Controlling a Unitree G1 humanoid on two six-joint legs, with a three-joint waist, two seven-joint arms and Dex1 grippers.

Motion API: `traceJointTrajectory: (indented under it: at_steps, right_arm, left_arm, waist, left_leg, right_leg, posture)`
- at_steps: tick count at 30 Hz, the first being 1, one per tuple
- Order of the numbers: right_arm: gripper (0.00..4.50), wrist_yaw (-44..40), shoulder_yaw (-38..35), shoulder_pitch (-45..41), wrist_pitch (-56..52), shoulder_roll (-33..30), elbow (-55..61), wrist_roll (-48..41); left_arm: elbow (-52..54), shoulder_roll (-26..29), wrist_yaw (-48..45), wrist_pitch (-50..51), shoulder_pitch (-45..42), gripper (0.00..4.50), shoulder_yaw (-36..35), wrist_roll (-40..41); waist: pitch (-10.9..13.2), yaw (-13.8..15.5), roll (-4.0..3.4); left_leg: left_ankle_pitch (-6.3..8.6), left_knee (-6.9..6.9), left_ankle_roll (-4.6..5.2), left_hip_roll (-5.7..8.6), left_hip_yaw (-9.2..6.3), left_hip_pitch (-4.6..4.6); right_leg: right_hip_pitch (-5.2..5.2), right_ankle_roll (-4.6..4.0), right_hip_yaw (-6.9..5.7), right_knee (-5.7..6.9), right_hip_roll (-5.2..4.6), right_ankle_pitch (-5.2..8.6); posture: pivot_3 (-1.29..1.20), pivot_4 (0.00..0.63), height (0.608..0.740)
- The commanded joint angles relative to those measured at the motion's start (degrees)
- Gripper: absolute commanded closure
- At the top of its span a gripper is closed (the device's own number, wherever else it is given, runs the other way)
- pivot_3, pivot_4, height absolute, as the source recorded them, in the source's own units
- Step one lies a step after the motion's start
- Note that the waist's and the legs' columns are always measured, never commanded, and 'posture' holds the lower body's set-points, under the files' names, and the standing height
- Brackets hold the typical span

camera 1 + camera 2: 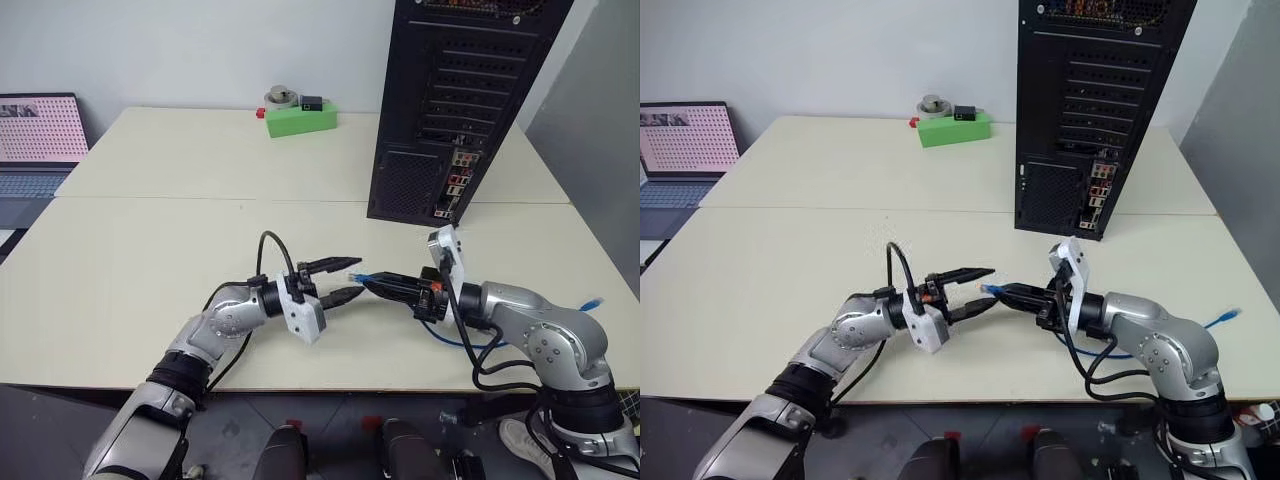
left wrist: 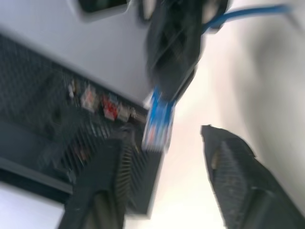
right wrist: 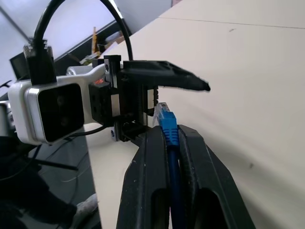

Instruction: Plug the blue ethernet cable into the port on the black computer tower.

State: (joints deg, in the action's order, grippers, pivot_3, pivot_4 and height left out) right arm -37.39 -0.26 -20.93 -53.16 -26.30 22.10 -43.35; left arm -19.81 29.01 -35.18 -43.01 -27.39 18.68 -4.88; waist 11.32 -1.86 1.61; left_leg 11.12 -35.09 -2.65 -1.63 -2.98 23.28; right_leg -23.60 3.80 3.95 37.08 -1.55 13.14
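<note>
One blue ethernet cable, one black computer tower, one small green box and one laptop are counted on or beside the pale surface, together with two grippers. The tower is stood upright at about one o'clock on the surface, its perforated back panel and strip of coloured sockets turned toward the arms; the green box is set at about twelve o'clock, well apart from the tower, and the laptop is seen at about ten o'clock off the surface's edge. The right gripper is held low over the near middle of the surface, its jaws closed on the cable just behind the clear-blue plug, which is left sticking out past the fingertips toward nine o'clock. From there the cable is trailed back under the right arm, and its far end is seen at about four o'clock by the surface's edge. The left gripper is pointed toward three o'clock at the plug, its jaws parted and empty, with the plug tip placed between their tips, apparently not touched.
</note>
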Motion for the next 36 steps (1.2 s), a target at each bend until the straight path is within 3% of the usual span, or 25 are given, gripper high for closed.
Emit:
traceJointTrajectory:
  at_steps: [1, 5, 10, 16, 25, 36]
  right_arm:
    - [4.48, 6.0, -4.1, 0.8, 2.7, 0.3, 2.7, 2.6]
    - [4.48, 15.9, -5.2, 3.1, 6.2, 1.6, 7.7, 9.6]
    - [4.48, 31.7, -3.9, 0.6, 8.2, 9.1, 9.3, 19.6]
    - [4.48, 48.7, -0.4, -2.9, 10.9, 21.4, 6.0, 32.0]
    - [4.48, 56.4, -2.5, -9.3, 21.7, 26.3, -8.4, 41.2]
    - [4.49, 54.4, -5.0, -12.7, 26.7, 26.0, -16.0, 41.9]
  left_arm:
    - [11.0, -0.5, -5.7, 24.7, 1.5, 1.04, -2.8, 14.6]
    - [18.7, -2.4, -1.6, 47.8, -2.5, 0.15, -6.3, 19.9]
    - [20.5, -7.2, 5.3, 61.9, -8.9, 0.1, -8.3, 18.6]
    - [19.5, -11.5, 7.7, 66.4, -13.3, 0.1, -6.2, 14.4]
    - [16.6, -16.8, 9.1, 70.2, -16.9, 0.1, -6.1, 12.4]
    - [16.7, -18.9, 10.2, 72.0, -17.6, 0.1, -7.0, 11.1]
  waist:
    - [0.0, 0.0, 0.0]
    - [0.0, 0.1, 0.0]
    - [0.0, 0.0, 0.0]
    - [0.0, -0.3, -0.01]
    - [0.0, 0.0, -0.01]
    - [0.0, -0.1, -0.01]
  left_leg:
    - [0.0, 0.0, 0.0, 0.0, -0.01, 0.01]
    - [0.0, 0.0, 0.0, 0.0, -0.1, 0.05]
    - [0.0, -0.02, 0.0, 0.0, -0.16, 0.05]
    - [-0.01, 0.04, -0.01, -0.04, -0.16, 0.1]
    - [-0.01, 0.02, -0.01, -0.03, -0.15, 0.17]
    - [-0.01, 0.04, -0.01, -0.03, -0.15, 0.18]
  right_leg:
    - [0.0, 0.03, -0.01, -0.01, 0.0, 0.02]
    - [-0.01, 0.14, -0.07, -0.02, 0.01, 0.09]
    - [-0.01, 0.15, -0.07, -0.01, 0.09, 0.09]
    - [-0.17, 0.06, -0.03, 0.03, 0.15, 0.11]
    - [-0.2, -0.13, -0.03, -0.02, 0.14, -0.01]
    - [-0.23, -0.17, -0.02, 0.0, 0.14, -0.03]
  posture:
    - [0.0, 0.15, 0.74]
    - [0.0, 0.15, 0.74]
    - [0.0, 0.15, 0.74]
    - [0.0, 0.15, 0.74]
    - [0.0, 0.15, 0.74]
    - [0.0, 0.15, 0.74]
